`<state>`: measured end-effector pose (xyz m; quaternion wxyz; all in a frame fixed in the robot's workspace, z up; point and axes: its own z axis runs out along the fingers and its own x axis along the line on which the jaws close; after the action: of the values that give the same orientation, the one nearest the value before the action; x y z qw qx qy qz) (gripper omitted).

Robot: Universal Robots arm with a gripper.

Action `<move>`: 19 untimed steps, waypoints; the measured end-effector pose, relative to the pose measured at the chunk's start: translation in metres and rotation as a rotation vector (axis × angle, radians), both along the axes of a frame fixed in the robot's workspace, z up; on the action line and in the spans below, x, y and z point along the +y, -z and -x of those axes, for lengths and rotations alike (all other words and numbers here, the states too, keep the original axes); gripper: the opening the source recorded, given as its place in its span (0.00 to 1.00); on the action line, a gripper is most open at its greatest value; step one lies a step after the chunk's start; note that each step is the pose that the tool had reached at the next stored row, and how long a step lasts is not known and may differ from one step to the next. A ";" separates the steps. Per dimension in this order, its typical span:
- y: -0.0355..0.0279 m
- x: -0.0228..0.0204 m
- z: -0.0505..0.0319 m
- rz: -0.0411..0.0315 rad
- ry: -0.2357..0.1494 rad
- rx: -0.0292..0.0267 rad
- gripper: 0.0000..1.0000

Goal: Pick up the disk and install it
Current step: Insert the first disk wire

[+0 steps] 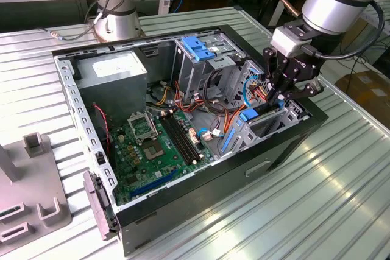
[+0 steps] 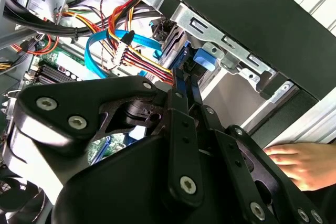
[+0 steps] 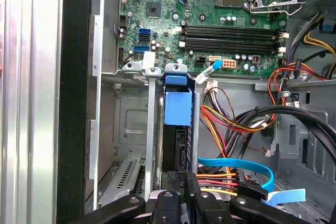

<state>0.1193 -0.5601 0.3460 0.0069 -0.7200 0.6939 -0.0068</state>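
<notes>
Gripper [image 1: 281,92] above the open computer case [image 1: 183,199], fingers [image 2: 181,85] close together at the disk [image 3: 176,129] standing edgewise in the case's bay, beside the motherboard [image 1: 155,144].

We see a green motherboard [image 1: 155,144], blue rails on the disk [image 3: 177,106], a black gripper [image 1: 283,86], and a ribbed silver desk [image 1: 317,199].

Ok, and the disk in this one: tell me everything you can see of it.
The disk stands on edge in a slot of the metal drive bay by the case's side wall, mostly sunk in. The first wrist view shows its thin dark edge, capped by a blue plastic rail. Its label face is hidden. The claw sits right at its near end; whether it grips cannot be told.
</notes>
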 end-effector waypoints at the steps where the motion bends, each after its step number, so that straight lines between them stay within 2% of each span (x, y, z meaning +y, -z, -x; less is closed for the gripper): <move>1: -0.0012 0.0000 -0.0001 0.0003 0.000 0.0000 0.17; 11: -0.0014 0.0017 -0.0002 0.0002 0.000 0.0000 0.17; 19: 0.0016 0.0016 -0.0002 0.0004 0.000 0.0000 0.17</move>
<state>0.1195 -0.5584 0.3445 0.0067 -0.7200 0.6939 -0.0069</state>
